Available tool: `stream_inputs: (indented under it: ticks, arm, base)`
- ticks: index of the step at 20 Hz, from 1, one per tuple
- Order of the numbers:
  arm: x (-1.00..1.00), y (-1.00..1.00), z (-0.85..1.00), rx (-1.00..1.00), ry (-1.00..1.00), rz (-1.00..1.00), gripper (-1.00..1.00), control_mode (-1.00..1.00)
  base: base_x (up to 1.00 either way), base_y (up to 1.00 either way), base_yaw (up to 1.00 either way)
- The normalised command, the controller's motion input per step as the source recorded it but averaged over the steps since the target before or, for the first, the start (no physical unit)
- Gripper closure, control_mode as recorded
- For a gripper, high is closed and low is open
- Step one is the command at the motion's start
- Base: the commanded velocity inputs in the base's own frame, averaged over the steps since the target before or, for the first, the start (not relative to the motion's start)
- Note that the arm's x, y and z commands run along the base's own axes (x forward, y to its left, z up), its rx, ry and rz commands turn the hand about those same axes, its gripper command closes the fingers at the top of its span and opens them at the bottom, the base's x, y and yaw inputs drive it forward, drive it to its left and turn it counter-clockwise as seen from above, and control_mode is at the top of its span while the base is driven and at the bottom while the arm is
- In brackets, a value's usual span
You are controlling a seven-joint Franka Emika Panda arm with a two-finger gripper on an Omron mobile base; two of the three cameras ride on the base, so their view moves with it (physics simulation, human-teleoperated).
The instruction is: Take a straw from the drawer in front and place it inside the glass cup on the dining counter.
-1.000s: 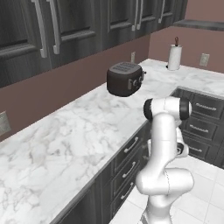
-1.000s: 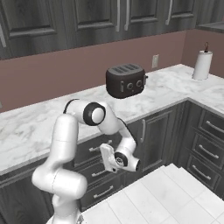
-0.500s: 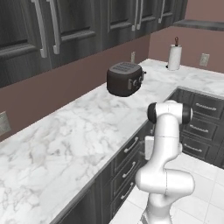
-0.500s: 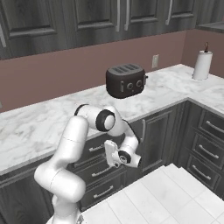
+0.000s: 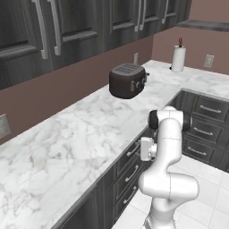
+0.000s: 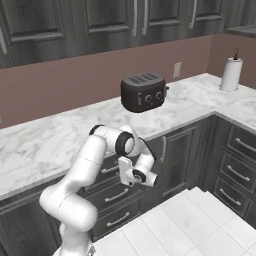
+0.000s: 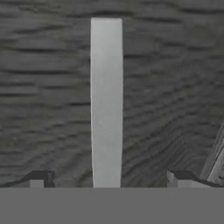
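Dark grey wood-grain drawer (image 7: 166, 87), seemingly silver handle (image 7: 106, 105), black toaster (image 5: 128, 80).

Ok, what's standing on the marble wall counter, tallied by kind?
Toaster: 1
Paper towel roll: 1
Total: 2

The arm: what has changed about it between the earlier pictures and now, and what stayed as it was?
The arm has folded in toward the cabinet front, bringing the open pincer up to the silver bar handle of the drawer; the bar now stands between its fingertips, not yet gripped. The drawer is still shut. The toaster and paper towel roll have not moved.
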Motion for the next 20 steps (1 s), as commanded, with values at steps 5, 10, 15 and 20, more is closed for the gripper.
stream_inputs:
  ticks: [5,10,15,20]
  arm:
    - [0.44,0.42,-0.25,0.0,0.0,-0.05,-1.0,-1.0]
    - [0.36,0.31,-0.28,0.0,0.0,-0.03,-1.0,-1.0]
    - [0.13,0.34,-0.27,0.0,-0.04,-0.02,-1.0,-1.0]
    - [0.21,0.49,-0.05,0.0,-0.02,-0.05,1.0,-1.0]
  base:
    - [0.0,0.0,0.0]
    - [0.0,0.0,0.0]
    - [0.0,0.0,0.0]
    - [0.0,0.0,0.0]
